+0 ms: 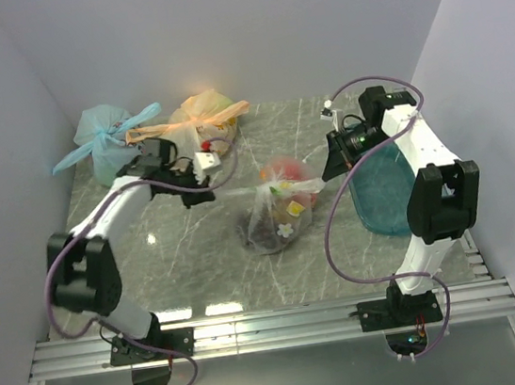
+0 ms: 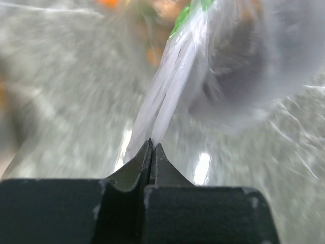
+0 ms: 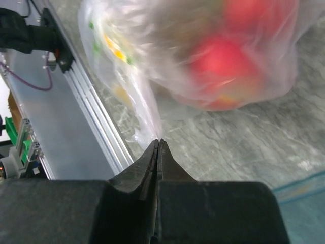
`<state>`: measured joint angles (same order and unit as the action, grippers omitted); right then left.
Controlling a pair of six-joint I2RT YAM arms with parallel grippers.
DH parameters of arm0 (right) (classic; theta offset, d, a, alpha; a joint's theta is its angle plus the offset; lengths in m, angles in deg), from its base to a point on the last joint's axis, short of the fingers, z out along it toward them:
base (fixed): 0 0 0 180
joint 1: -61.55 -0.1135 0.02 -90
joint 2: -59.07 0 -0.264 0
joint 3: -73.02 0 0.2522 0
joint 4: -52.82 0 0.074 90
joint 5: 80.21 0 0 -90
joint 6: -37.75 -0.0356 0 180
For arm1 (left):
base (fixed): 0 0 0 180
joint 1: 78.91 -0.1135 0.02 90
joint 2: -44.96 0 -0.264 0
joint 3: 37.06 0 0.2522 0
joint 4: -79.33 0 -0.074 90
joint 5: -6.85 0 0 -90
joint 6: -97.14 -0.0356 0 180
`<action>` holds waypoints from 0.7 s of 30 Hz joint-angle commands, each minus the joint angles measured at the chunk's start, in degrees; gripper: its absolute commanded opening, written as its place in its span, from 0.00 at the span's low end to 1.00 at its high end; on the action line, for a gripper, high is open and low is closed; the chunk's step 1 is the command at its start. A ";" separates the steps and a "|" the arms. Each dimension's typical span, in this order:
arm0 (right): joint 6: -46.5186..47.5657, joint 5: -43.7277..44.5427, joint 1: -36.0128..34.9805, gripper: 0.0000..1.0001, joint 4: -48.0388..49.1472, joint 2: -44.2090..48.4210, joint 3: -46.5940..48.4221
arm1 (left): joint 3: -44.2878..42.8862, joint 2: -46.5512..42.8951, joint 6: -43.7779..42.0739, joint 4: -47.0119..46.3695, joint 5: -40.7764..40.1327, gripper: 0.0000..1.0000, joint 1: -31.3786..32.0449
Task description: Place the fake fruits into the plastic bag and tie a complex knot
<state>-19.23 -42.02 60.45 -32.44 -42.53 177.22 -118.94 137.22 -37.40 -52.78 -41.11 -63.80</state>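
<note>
Inspecting the top view, the plastic bag (image 1: pixel 277 214) sat near the centre of the marble table (image 1: pixel 190 258), between the two arms. Fake fruits (image 1: pixel 283 172) were inside it: a red one at the top, yellow and dark pieces lower down. The bag's clear film was drawn out to the left and to the right at its upper part.

The left gripper (image 2: pixel 152 146) had its jaws pressed together on a stretched strand of the bag's film. That strand ran from the jaw tips up to the bag body in the upper right of the left wrist frame. In the top view this left gripper (image 1: pixel 221 178) stood just left of the bag.

The right gripper (image 3: pixel 159 144) also had its jaws pressed together, with a fold of the clear film meeting the tips. Blurred red fruit filled the upper right of that frame.

A tied light blue bag (image 1: pixel 108 141) and a tied orange bag (image 1: pixel 204 114) lay at the upper left. A teal container (image 1: pixel 386 196) rested at the right, under the right arm.
</note>
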 commanded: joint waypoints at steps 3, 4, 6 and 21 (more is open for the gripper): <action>3.90 4.70 2.33 0.00 -2.32 1.05 1.94 | 1.24 -12.79 -7.30 17.16 -6.88 0.00 -8.96; 4.86 4.79 2.42 0.00 -2.76 1.32 2.03 | 1.15 -13.86 -7.58 18.16 -7.41 0.00 -9.48; 5.92 4.53 2.51 0.00 -3.81 1.84 1.94 | 0.97 -15.71 -8.89 20.44 -7.06 0.00 -11.51; -1.63 7.14 -4.95 0.74 9.17 2.72 1.75 | 6.15 -15.98 1.38 6.04 -1.79 0.48 -8.87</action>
<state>-17.48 -37.57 57.59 -30.06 -42.68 174.22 -111.40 121.99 -39.19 -41.21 -45.41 -72.83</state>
